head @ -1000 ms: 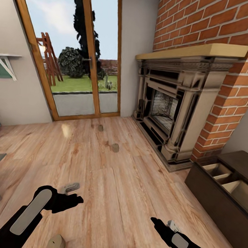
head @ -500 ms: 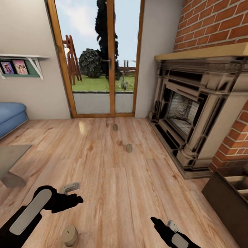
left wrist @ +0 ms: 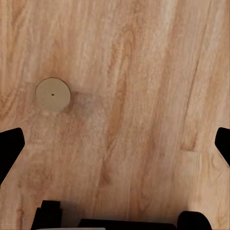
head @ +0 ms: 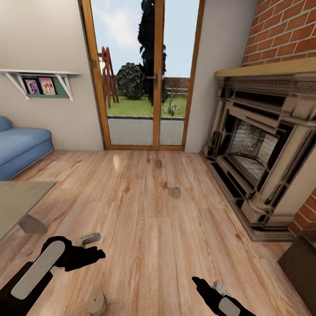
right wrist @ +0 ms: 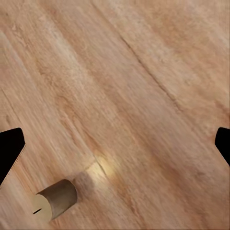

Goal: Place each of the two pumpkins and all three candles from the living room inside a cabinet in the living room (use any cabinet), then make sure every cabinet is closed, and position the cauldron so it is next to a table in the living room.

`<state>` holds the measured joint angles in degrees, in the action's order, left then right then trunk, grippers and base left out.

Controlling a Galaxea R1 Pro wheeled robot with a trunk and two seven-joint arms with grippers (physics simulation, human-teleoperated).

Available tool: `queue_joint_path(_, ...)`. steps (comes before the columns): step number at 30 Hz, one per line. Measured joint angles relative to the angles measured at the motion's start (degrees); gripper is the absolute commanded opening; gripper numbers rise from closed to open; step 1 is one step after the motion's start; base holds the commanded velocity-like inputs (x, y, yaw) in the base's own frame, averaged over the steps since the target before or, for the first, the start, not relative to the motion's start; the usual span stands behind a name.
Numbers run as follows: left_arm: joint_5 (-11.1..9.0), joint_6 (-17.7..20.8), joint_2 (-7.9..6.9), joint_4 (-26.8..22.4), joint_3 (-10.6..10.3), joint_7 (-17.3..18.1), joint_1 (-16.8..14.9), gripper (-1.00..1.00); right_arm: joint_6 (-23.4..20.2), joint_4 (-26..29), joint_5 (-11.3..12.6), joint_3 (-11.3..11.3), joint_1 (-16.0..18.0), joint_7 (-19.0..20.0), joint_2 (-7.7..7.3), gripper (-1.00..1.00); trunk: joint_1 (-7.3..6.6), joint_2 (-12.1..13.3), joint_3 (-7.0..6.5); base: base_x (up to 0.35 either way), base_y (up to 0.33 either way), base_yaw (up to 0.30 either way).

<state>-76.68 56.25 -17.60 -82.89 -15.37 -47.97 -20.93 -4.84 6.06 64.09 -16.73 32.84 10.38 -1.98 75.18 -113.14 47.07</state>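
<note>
eyeing the nearest candle (head: 97, 304) upright on the floor by my left gripper (left wrist: 115, 143), both grippers wide open and empty, i'd judge it light, rigid, a bit slick, so pinch its round sides mid-height.

A blue sofa (head: 17, 148) sits against the left wall, under a white shelf (head: 40, 74) holding two framed photos (head: 40, 86). Ahead, a glass garden door (head: 147, 71) — wood-framed. A brick fireplace (head: 267, 148) fills the right wall.

Wood plank floor (head: 145, 248), 3 candles on it: near (head: 97, 304), mid (head: 176, 192), far (head: 158, 164)
</note>
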Motion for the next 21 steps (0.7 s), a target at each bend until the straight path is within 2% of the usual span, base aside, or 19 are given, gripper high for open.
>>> queue_joint_path(12, 0.0, 0.0, 0.08, 0.0, 0.0, 0.1, 0.0, 1.0, 0.1, 0.0, 0.0, 0.0, 0.0, 0.0, 0.0, 1.0, 0.0, 0.0, 0.0, 0.301, 0.041, 0.001)
queue_joint_path(21, 0.0, 0.0, 0.09, 0.1, 0.1, 0.0, 0.0, 1.0, 0.1, 0.0, 0.0, 0.0, 0.0, 0.0, -0.02, 1.0, 0.02, 0.0, 0.0, 0.096, 0.052, 0.0)
